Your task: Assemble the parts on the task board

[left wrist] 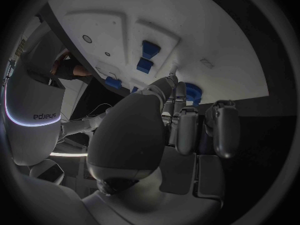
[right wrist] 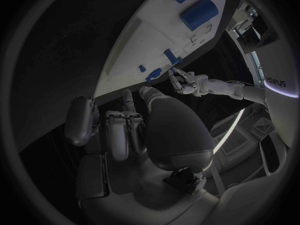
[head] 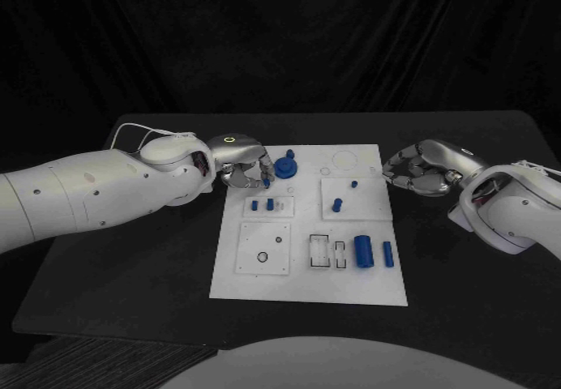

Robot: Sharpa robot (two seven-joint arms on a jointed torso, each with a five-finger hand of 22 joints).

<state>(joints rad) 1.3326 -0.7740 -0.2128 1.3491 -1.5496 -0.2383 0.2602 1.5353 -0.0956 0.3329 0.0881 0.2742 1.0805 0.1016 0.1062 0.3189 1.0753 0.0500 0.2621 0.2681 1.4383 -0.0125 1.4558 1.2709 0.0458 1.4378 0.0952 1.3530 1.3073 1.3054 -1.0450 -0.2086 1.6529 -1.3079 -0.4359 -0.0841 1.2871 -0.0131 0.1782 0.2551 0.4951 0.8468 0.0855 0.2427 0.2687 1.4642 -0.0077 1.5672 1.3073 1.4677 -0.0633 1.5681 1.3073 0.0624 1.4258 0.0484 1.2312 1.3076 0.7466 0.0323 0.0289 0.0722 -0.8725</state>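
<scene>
A black table (head: 140,267) with rounded corners fills the middle of the scene. Behind its far edge hangs a dark, softly creased backdrop (head: 293,49). The floor (head: 23,356) at the near left is dim.

The head camera looks down from above onto the black worktop (head: 117,267), taking in the whole white board (head: 310,223) from some way off. Each wrist camera sits close behind its own hand, facing past the fingers across the board toward the other arm and the robot's body. All three views share the board; the right wrist view also catches the left hand (right wrist: 185,81).
</scene>
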